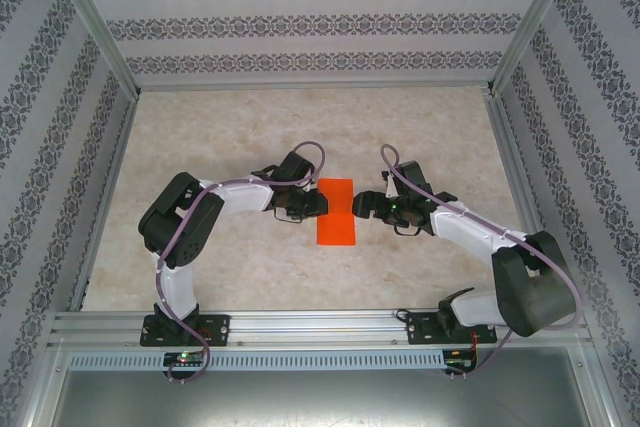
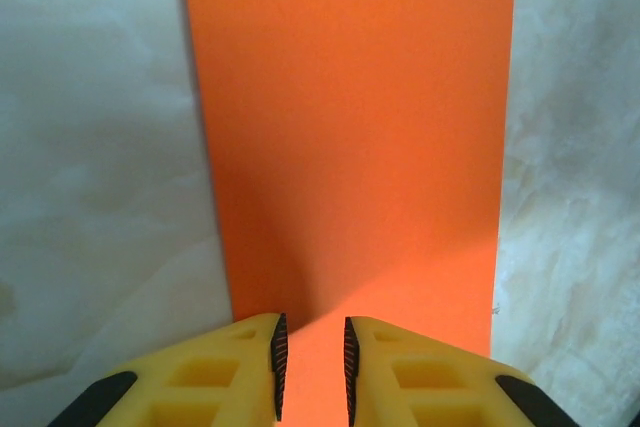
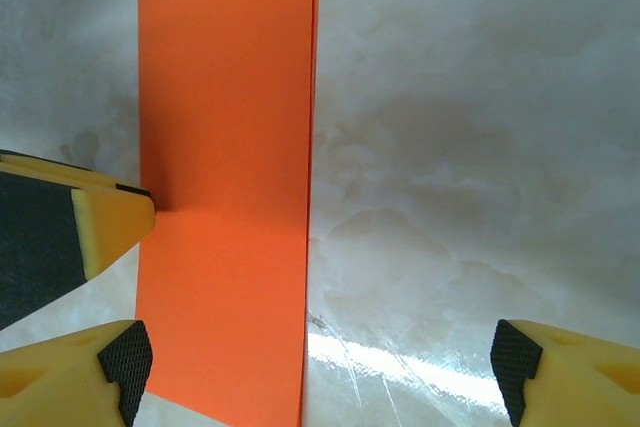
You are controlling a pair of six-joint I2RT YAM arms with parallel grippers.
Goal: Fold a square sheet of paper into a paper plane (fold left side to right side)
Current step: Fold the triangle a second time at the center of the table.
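The square sheet of paper (image 1: 336, 212) lies flat on the table, folded in half into a tall bright orange rectangle with its doubled edges on the right (image 3: 225, 197). My left gripper (image 1: 318, 203) sits at its left edge, tips low over the sheet (image 2: 350, 127). Its jaws (image 2: 312, 367) stand a narrow gap apart with nothing pinched between them. One of its yellow fingertips (image 3: 110, 222) touches the paper's left edge. My right gripper (image 1: 362, 205) is just right of the sheet, wide open (image 3: 320, 362), one fingertip by the paper's corner and the other over bare table.
The marbled beige table (image 1: 250, 127) is walled by patterned panels (image 1: 300, 17) at the back and on both sides. A metal rail (image 1: 320, 327) with both arm bases runs along the near edge.
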